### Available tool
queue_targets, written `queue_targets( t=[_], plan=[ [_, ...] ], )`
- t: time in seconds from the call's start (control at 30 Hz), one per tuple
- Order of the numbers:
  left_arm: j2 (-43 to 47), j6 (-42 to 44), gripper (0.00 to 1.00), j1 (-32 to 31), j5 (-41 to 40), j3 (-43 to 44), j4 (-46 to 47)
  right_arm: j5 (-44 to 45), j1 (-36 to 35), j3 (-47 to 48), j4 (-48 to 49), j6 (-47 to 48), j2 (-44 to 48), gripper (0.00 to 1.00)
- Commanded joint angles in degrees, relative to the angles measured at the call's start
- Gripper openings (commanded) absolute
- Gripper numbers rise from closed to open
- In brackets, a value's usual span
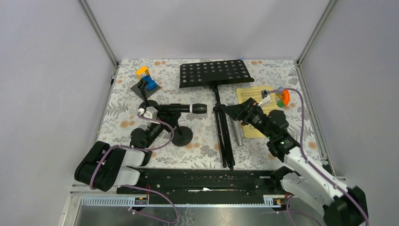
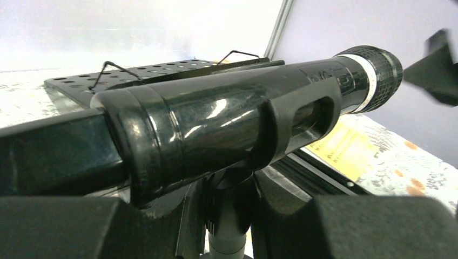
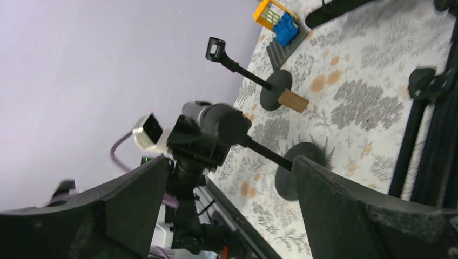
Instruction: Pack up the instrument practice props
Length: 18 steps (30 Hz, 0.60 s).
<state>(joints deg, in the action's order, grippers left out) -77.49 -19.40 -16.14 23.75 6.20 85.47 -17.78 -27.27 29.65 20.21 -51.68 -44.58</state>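
Left claw (image 1: 158, 113): it is clamping the clip neck of the short black plastic post on a round disc base (image 1: 182, 136), just under the microphone.
Black cylindrical microphone (image 2: 324, 81): it is lying level in that clip, with its head pointing toward the right arm.
Right claw (image 1: 236, 112): its 2 fingers are standing wide apart and holding nothing, and it is hovering above the yellow paper sheet-music pages (image 1: 254, 130).
Slim silver metal microphone (image 1: 237, 134): it is lying on the flowered tablecloth (image 1: 197, 150), just beside the tripod legs of the black perforated metal music rack (image 1: 215, 73).
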Motion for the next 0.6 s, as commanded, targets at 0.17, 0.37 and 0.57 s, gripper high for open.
queue_targets(
  t=[0.17, 0.37, 0.57],
  plan=[
    [8.5, -1.0, 0.0, -11.7, -26.7, -4.4, 4.9, 32.1, -24.9, 5.6, 19.7, -9.6, -14.4, 0.92],
    [11.0, 3.5, 0.0, -16.9, -37.3, -3.9, 3.1, 46.5, -33.5, 8.2, 22.1, -14.1, -21.9, 0.92],
    [12.5, 5.1, 0.0, -19.2, -41.1, -4.1, 2.8, 50.5, -35.2, 13.4, 21.9, -23.4, -30.4, 0.91]
  ],
)
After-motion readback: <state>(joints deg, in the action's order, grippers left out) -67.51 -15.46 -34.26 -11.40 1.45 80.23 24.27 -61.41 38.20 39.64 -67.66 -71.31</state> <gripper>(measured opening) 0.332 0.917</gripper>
